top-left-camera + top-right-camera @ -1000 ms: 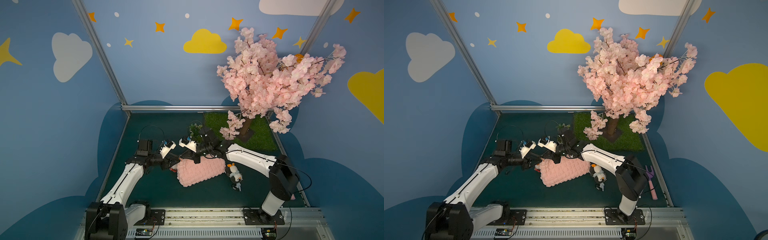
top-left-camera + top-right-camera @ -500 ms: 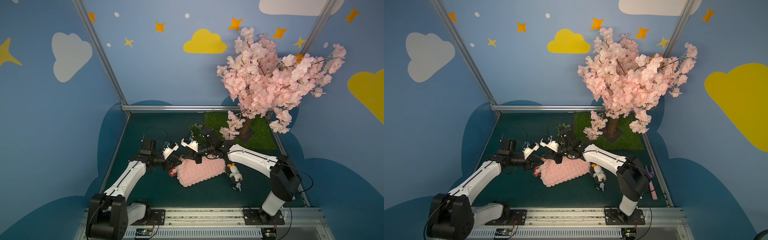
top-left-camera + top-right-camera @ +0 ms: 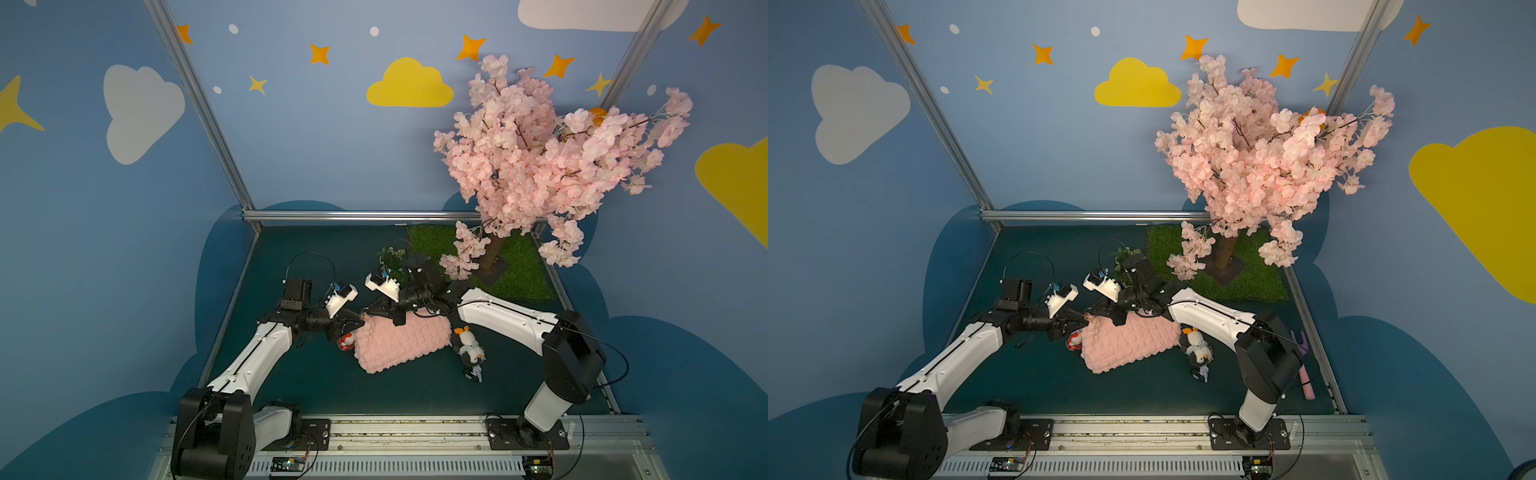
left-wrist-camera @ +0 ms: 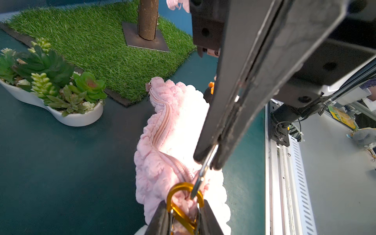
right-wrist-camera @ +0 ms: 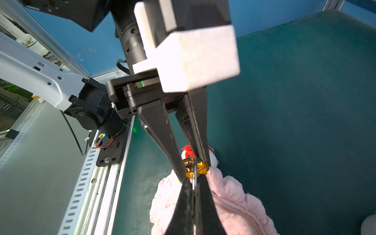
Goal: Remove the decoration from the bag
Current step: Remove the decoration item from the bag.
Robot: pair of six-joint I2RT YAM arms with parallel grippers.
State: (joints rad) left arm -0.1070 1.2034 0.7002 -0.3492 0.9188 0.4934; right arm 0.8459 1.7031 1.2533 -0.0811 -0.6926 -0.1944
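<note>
Two robot arms meet at one corner of a puffy pink bag (image 3: 403, 340), which lies near the middle of the dark green table (image 3: 311, 386). In both top views it sits in front of a patch of fake grass (image 3: 519, 274) that bears a pink blossom tree (image 3: 540, 158). The right gripper (image 5: 195, 179) has its fingers pressed together on a silver ring (image 4: 204, 168) at the bag's zip corner. The left gripper (image 4: 184, 207) faces it from the opposite side, its fingers drawn in narrow against both sides of a gold clip (image 5: 203, 168) hooked through that ring. The two sets of fingertips nearly touch. A small red-and-white soft toy (image 3: 346, 340) sits on the table just beside the same corner, below the left gripper; whether it hangs from the clip cannot be told. At the bag's other end a toy penguin (image 3: 467, 349) lies on the table, touching the bag or just beside it. A white dish of green succulents (image 4: 61, 116) stands at the edge of the grass.
</note>
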